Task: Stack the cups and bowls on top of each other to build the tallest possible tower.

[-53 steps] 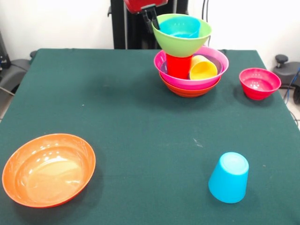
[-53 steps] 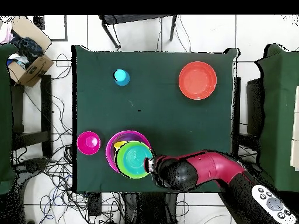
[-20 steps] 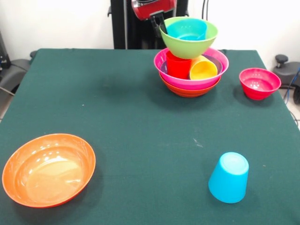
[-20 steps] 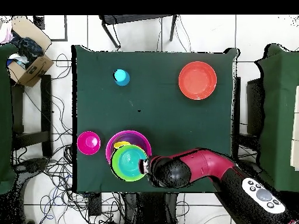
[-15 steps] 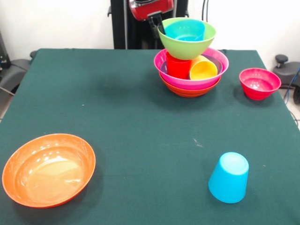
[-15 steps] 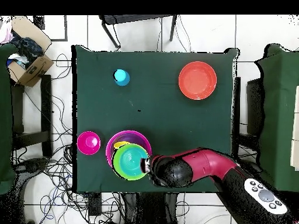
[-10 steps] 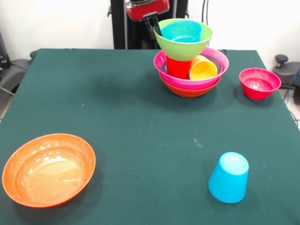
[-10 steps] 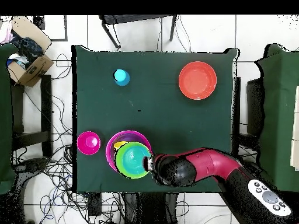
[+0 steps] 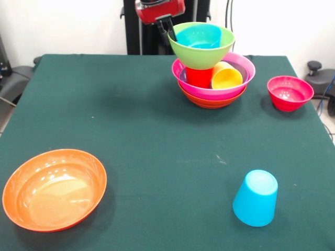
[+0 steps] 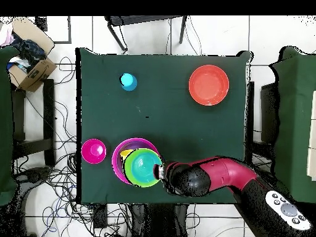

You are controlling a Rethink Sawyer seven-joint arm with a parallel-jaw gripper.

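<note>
Gripper [image 9: 170, 30] clamped on lime green bowl [image 9: 201, 48] rim above red cup [image 9: 199, 76]; best centred over tower [image 9: 213, 83], lowered level, released only once steady.

Three cups [image 9: 255, 198] and seven visible bowls [image 9: 54, 189], one small blue bowl nested in the green.

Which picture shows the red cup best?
The front view. There the red cup stands in plain sight inside the magenta bowl, under the lime green bowl. From overhead, the green bowl hides it completely.
</note>
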